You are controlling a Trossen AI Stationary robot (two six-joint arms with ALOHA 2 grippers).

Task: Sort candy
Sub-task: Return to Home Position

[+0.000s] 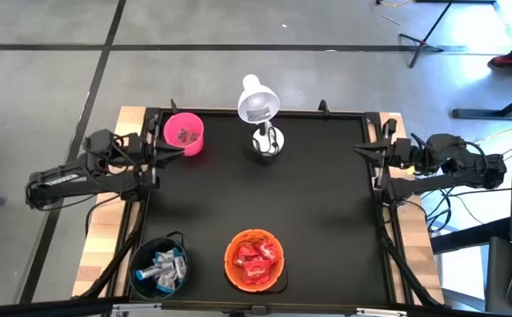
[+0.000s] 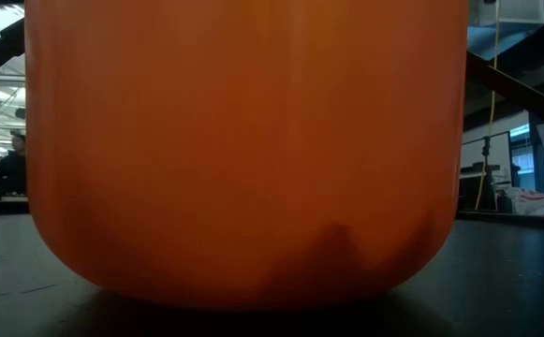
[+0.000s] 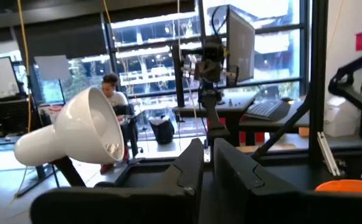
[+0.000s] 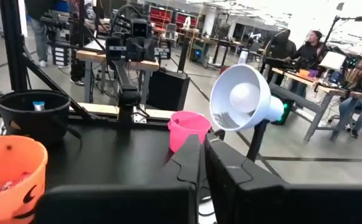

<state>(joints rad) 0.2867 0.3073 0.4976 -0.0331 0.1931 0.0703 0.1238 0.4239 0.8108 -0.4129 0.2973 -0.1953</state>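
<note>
The candy lies sorted in three containers. Red sweets (image 1: 256,258) fill the orange bowl (image 1: 230,264) at the near edge. Blue-and-white sweets (image 1: 163,267) lie in the black bowl (image 1: 137,260) at the near left. A few pinkish ones (image 1: 185,136) sit in the pink cup (image 1: 169,129) at the far left. My left gripper (image 1: 174,151) hangs at the table's left edge beside the pink cup, shut and empty, pointing level across the table. At the right edge my right gripper (image 1: 361,150) is likewise shut and empty.
A white desk lamp (image 1: 257,104) stands at the middle of the far edge, its head tipped over the black mat (image 1: 317,211). The orange bowl's wall (image 2: 253,150) fills the low view. People sit at desks in the room beyond (image 4: 305,46).
</note>
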